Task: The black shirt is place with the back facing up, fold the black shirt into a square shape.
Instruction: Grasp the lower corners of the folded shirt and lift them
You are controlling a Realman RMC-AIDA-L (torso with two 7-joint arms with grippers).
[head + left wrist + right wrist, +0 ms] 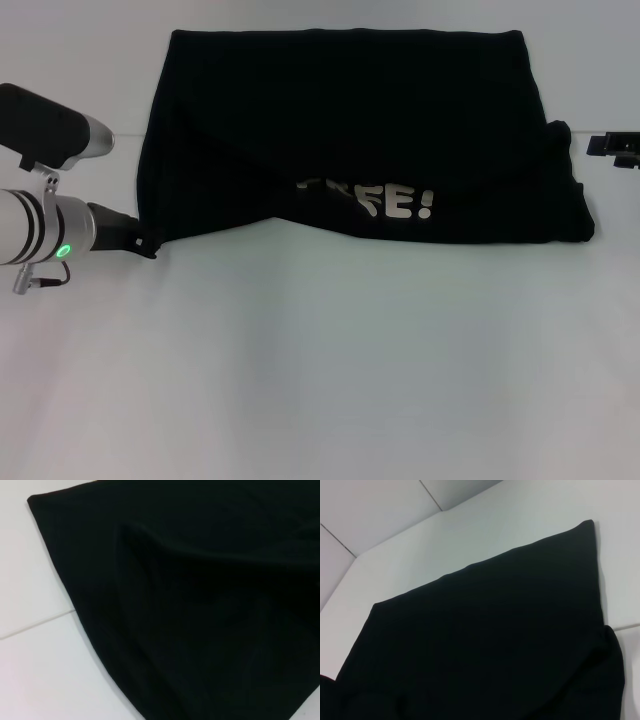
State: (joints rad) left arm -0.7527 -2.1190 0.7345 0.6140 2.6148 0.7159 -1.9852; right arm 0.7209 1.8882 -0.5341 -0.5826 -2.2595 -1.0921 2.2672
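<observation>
The black shirt [350,120] lies across the far half of the white table [320,370], folded into a wide band. A flap is turned over along its near edge, and part of the white lettering [395,203] shows there. My left gripper [148,246] sits at the shirt's near left corner, touching or just beside the cloth. My right gripper [612,146] shows only partly at the right edge, a little apart from the shirt's right side. Black fabric fills the left wrist view [210,605] and the right wrist view [485,640]; neither view shows any fingers.
The left arm's silver and black links [45,225] reach in from the left edge. White tabletop stretches from the shirt to the near edge. A table seam [35,625] runs beside the cloth.
</observation>
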